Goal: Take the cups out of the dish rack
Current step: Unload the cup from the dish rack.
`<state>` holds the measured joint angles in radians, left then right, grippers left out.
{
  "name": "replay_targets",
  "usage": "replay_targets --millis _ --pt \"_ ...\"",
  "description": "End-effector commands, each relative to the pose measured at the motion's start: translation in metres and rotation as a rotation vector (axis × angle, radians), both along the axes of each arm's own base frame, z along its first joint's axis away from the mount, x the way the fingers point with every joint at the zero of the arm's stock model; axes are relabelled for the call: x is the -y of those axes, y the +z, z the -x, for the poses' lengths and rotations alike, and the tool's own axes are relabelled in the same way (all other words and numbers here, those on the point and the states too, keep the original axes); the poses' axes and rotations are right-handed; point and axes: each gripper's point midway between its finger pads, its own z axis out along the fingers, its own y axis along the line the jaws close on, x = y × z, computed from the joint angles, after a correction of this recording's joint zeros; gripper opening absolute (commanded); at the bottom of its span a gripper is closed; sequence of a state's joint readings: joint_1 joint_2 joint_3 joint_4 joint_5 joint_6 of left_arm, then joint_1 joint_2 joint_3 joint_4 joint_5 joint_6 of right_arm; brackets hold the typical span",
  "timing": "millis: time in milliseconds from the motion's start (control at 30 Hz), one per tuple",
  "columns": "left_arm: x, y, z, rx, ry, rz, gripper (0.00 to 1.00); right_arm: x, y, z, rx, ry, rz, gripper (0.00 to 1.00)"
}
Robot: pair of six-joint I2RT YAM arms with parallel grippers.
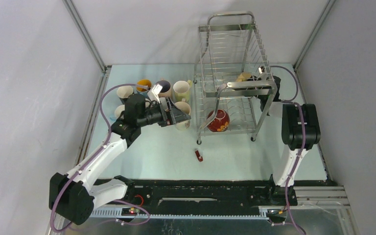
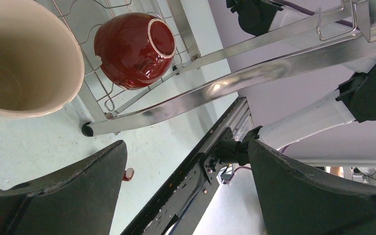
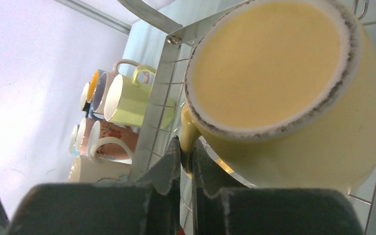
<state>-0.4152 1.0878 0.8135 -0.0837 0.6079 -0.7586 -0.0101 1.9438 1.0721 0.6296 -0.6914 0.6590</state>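
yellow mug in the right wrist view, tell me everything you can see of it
The yellow mug is glossy pale-yellow ceramic, its base toward the camera with a rough unglazed foot ring. It sits tilted on the dish rack's lower tier. The right pincer is shut on its handle, at the lower left.

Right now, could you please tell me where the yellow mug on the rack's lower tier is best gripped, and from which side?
By its handle, from the right end of the dish rack. The yellow mug lies tipped, its wide body likely too broad for a pincer, while the thin handle points that way; the right pincer is shut on it.
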Motion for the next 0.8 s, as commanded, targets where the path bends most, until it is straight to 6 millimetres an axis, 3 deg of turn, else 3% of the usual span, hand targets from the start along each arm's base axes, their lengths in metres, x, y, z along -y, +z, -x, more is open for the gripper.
replay_targets --millis 0,333,767 --pt "0.003 -0.001 0.002 0.037 -0.024 0.002 1.00 0.012 0.042 0.000 0.064 -0.019 -0.090 0.00" --pt "0.004 0.002 0.005 0.047 -0.029 0.008 1.00 0.021 0.086 0.006 0.112 -0.038 -0.179 0.00" --pt "0.002 0.004 0.009 0.054 -0.026 0.014 1.00 0.035 0.113 0.017 0.136 -0.071 -0.267 0.00"
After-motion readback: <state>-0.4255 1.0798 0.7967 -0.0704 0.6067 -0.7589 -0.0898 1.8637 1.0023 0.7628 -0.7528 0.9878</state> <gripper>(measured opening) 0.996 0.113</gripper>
